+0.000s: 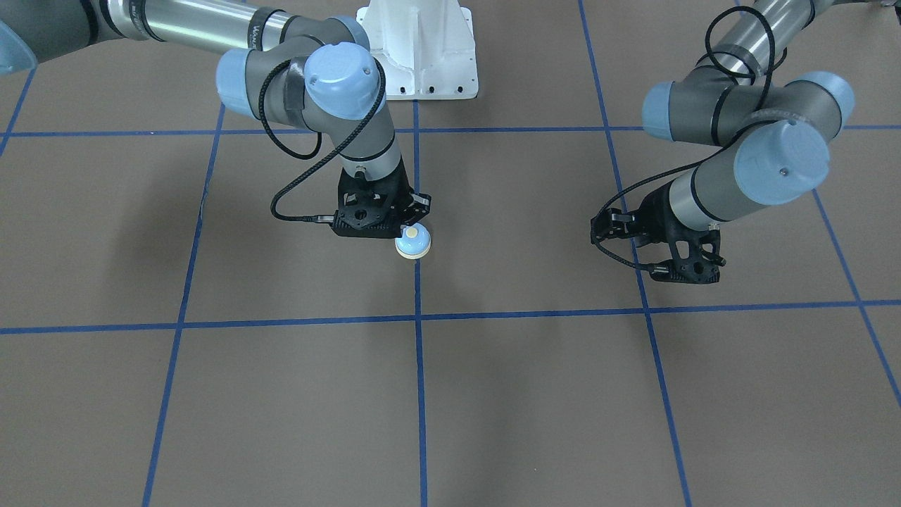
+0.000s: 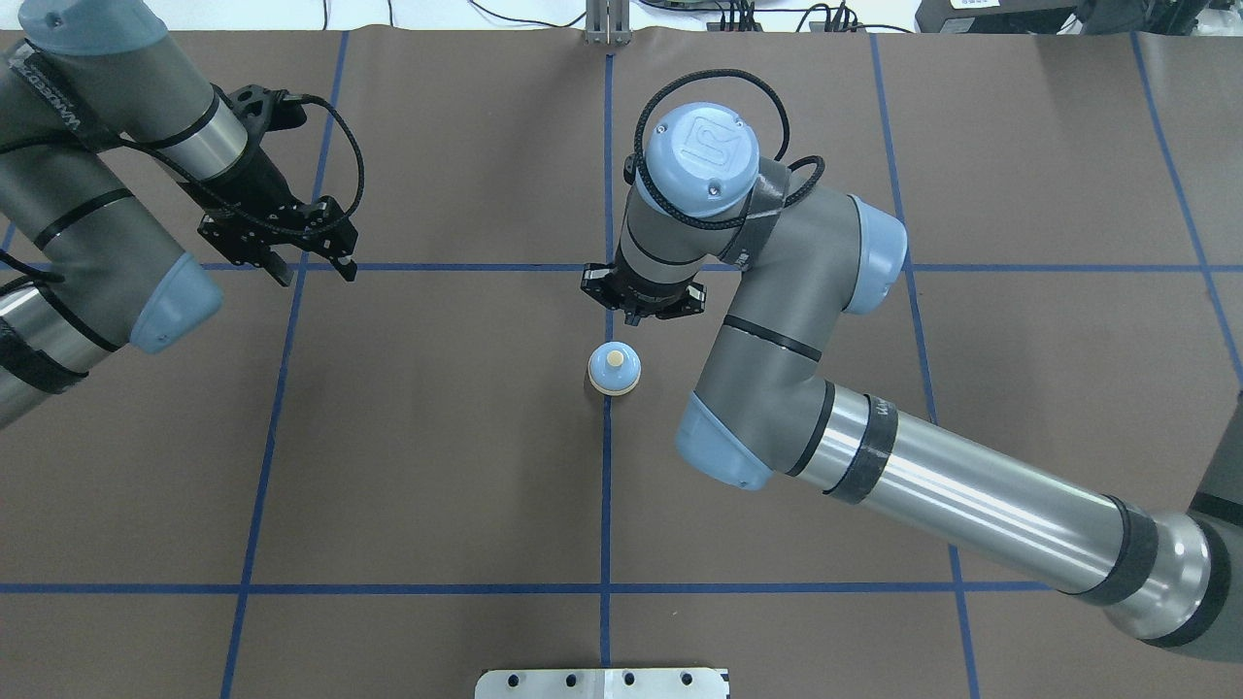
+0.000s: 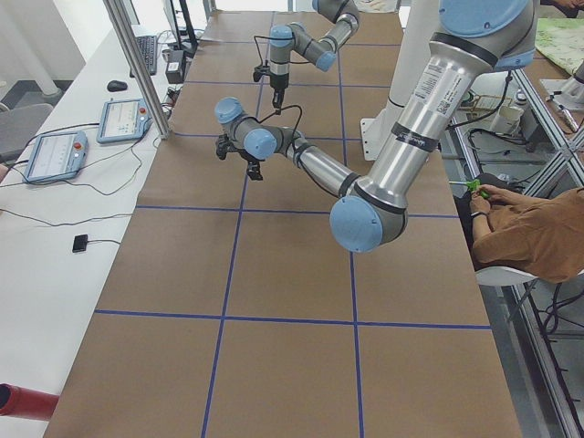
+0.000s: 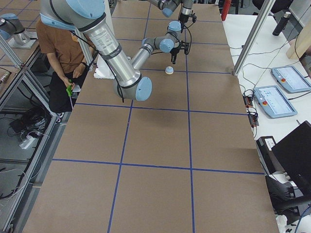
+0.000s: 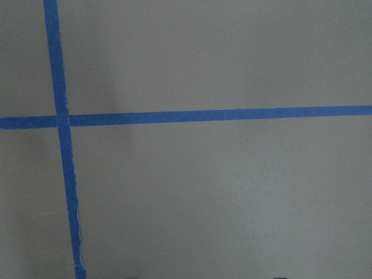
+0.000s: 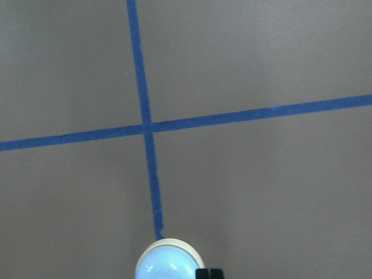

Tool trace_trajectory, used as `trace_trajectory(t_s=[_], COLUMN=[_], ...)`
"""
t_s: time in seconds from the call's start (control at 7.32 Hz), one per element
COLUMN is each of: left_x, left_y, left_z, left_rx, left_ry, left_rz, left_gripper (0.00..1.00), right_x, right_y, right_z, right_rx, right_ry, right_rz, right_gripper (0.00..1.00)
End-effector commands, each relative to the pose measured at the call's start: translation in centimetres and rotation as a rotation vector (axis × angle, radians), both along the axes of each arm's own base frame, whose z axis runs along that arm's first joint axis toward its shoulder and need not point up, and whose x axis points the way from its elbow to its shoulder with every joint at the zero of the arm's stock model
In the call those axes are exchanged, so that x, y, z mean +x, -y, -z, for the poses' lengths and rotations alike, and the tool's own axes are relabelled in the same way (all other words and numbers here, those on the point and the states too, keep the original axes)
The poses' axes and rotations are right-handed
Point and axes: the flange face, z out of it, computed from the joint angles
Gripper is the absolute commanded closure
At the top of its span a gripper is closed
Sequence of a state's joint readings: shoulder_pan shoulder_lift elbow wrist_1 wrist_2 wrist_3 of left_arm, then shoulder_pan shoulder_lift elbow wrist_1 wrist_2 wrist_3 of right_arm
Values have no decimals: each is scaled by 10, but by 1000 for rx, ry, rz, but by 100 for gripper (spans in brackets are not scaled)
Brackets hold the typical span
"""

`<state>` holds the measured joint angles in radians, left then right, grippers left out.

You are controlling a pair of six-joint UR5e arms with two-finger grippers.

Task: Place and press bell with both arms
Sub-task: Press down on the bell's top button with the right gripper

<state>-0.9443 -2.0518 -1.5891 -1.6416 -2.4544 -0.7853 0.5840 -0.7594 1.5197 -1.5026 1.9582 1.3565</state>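
The bench (image 2: 437, 437) was covered with a smooth, matt brown sheet of paper-like appearance. The tape lines (image 5: 64, 174) on it were matt blue, with slightly ragged edges in the left wrist view.

The bell (image 2: 614, 370) had a glossy light-blue dome that carried highlights. Its cream base and button looked satin, like plastic.

The right arm (image 2: 971, 490) and left arm (image 2: 78, 223) had polished silver metal tubes with streaked reflections, matt grey joint housings and smooth, semi-gloss light-blue caps. The cables (image 2: 717, 75) had a black braided sheath.

The left gripper (image 2: 311, 267) and right gripper (image 2: 642, 301) were matt black and plastic in appearance.

The pedestal (image 1: 422, 49) was metal with a smooth white painted coat.
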Motion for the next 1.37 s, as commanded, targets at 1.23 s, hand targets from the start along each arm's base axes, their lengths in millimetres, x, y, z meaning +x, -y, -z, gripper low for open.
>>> trace_trajectory(t_s=[1.23], left_x=[-3], left_y=[-1], left_z=[2], left_rx=[4], left_ry=[-5], left_rz=[1], left_gripper=[16], right_x=[-53], right_y=[-24], right_z=[-19], right_rx=[-45], right_ry=[1], right_rz=[42], right_gripper=[100])
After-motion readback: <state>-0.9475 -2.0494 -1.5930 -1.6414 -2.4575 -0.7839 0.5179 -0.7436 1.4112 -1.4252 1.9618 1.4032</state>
